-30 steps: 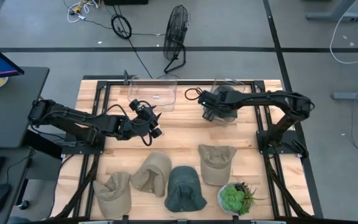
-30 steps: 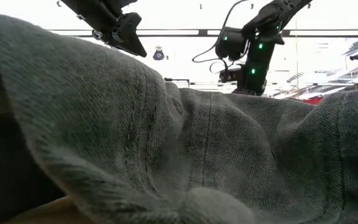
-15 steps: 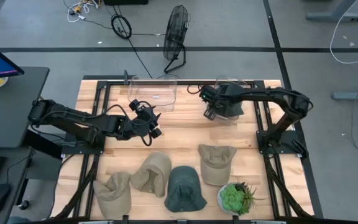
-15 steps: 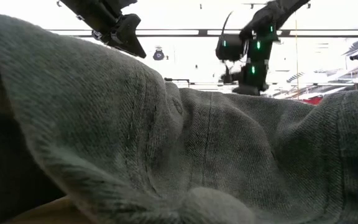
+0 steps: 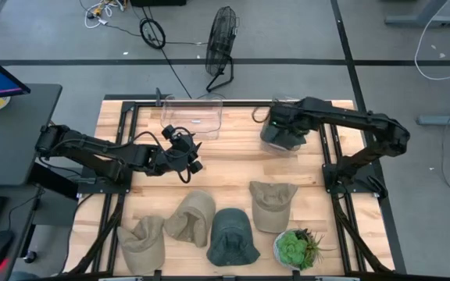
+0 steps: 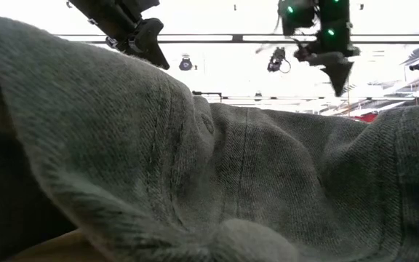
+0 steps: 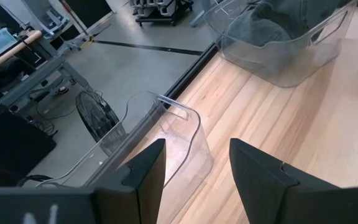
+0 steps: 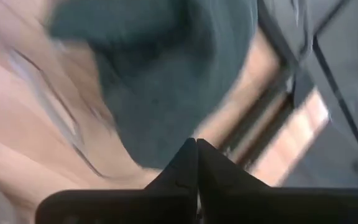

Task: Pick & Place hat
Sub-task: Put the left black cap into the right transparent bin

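Nearest, the dark green hat point(image 5: 233, 237) lies at the front edge of the wooden bench point(image 5: 233, 168), its soft crown slumped and its ribbed twill filling the low view. Just beside it on one side sits a small potted plant point(image 5: 294, 248); on the other side lie two tan hats point(image 5: 191, 218) point(image 5: 142, 243), crumpled. A third tan hat point(image 5: 272, 204) rests slightly behind the green one, brim pointing back. Beyond the hats, over the middle of the bench, the left claw point(image 5: 194, 154) hovers with its fingers point(image 7: 145, 168) spread apart, gripping nothing. Farther back stands an empty clear bin point(image 5: 193, 115). Level with that bin, toward the right arm's side, a second clear bin point(image 7: 291, 37) holds a dark grey-green hat point(image 7: 272, 18). The right claw point(image 5: 274, 123) hangs above this second bin, its fingers point(image 8: 194, 158) pressed together with nothing between them.
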Available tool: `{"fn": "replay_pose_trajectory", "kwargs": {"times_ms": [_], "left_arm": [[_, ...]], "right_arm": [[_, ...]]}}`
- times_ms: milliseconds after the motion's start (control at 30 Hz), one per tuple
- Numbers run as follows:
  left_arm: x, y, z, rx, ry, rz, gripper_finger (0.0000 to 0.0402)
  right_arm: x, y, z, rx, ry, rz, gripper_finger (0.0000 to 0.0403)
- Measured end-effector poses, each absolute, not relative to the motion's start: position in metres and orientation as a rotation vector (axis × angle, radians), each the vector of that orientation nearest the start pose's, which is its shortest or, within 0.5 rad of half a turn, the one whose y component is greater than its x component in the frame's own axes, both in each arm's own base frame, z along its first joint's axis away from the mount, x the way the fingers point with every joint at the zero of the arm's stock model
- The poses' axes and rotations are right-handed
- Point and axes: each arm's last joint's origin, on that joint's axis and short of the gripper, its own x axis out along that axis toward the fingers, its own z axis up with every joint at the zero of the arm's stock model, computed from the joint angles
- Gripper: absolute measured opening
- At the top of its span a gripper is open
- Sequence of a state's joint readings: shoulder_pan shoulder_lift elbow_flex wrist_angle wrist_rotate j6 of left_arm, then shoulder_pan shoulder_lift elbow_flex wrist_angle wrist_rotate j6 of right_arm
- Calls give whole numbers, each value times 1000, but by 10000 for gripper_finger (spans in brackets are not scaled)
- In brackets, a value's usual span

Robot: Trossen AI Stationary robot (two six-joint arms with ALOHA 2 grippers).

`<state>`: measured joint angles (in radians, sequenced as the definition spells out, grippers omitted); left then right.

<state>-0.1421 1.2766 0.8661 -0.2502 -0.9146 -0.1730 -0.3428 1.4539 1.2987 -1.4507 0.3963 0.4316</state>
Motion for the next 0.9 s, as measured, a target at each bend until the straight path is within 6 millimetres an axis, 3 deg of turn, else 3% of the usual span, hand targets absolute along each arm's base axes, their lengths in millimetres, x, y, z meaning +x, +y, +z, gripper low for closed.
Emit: {"fn": "replay_pose_trajectory", "kwargs": {"times_ms": [167,333,600,900], "left_arm": [[260,-14,260,187,526,787,181],[260,-14,260,187,526,787,181],[260,-14,260,186,525,787,181],[260,-14,260,181,523,789,181]], "right_arm": [[204,-84,260,342,1568,-956,1],[206,-84,231,332,1537,-901,1],[224,-96,225,276,1363,-751,0],[231,-120,201,365,1416,-773,0]]}}
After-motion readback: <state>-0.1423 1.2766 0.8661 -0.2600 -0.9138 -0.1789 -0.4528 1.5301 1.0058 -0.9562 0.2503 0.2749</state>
